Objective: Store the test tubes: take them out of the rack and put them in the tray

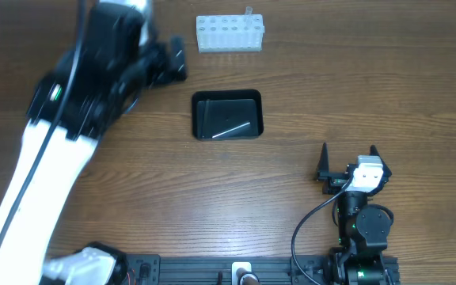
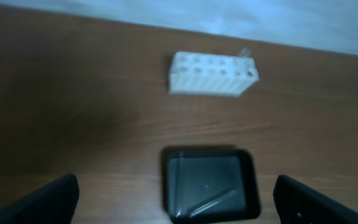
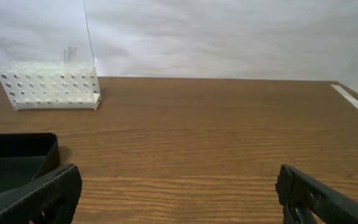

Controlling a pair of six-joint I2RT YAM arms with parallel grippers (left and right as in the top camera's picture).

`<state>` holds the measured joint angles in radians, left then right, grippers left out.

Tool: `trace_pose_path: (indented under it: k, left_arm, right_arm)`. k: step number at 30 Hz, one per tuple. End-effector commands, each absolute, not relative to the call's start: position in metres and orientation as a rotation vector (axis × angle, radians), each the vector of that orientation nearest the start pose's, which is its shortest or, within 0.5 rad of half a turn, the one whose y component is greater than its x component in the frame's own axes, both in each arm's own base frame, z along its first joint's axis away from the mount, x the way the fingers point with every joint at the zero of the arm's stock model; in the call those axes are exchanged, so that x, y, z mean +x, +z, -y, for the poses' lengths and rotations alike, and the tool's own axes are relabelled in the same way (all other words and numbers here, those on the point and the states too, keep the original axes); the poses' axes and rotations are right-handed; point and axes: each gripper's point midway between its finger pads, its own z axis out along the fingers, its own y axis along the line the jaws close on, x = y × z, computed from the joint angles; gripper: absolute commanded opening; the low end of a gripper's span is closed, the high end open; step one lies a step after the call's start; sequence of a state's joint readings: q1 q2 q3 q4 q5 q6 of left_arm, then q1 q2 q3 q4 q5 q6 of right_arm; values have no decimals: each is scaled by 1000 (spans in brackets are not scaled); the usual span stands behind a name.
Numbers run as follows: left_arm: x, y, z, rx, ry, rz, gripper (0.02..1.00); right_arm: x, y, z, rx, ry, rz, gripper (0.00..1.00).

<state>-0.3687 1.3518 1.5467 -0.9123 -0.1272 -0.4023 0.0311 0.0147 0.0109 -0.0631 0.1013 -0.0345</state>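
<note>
A white test tube rack stands at the table's far edge, with one clear tube upright at its right end. Nearer lies the black tray with one test tube flat inside. My left gripper hangs raised, left of the rack and tray, open and empty. Its wrist view looks down on the rack, the standing tube, the tray and the lying tube. My right gripper rests low at the near right, open and empty, facing the rack.
Bare wooden table surrounds the rack and tray. A white wall rises behind the rack. The tray's corner sits ahead and to the left of my right gripper. The left arm's white link crosses the table's left side.
</note>
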Motion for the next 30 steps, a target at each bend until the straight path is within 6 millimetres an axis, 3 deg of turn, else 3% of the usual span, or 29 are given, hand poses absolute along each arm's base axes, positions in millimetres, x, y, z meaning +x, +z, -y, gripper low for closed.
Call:
trace_pose_path:
  k: [1, 10, 18, 24, 30]
  left_arm:
    - [325, 303, 83, -165, -245, -2201, 998]
    - [287, 282, 41, -245, -350, -1857, 998]
    - [258, 294, 5, -292, -329, -1504, 998]
    - [238, 313, -2, -168, -234, -1275, 996]
    - [233, 296, -9, -174, -191, -1227, 996]
  right_arm:
    - [246, 158, 11, 22, -90, -1639, 991]
    - [246, 158, 11, 22, -90, -1639, 993]
    - [246, 158, 11, 22, -90, -1639, 991]
    - [246, 158, 11, 22, -90, -1639, 991]
    - [246, 158, 11, 22, -90, -1639, 993]
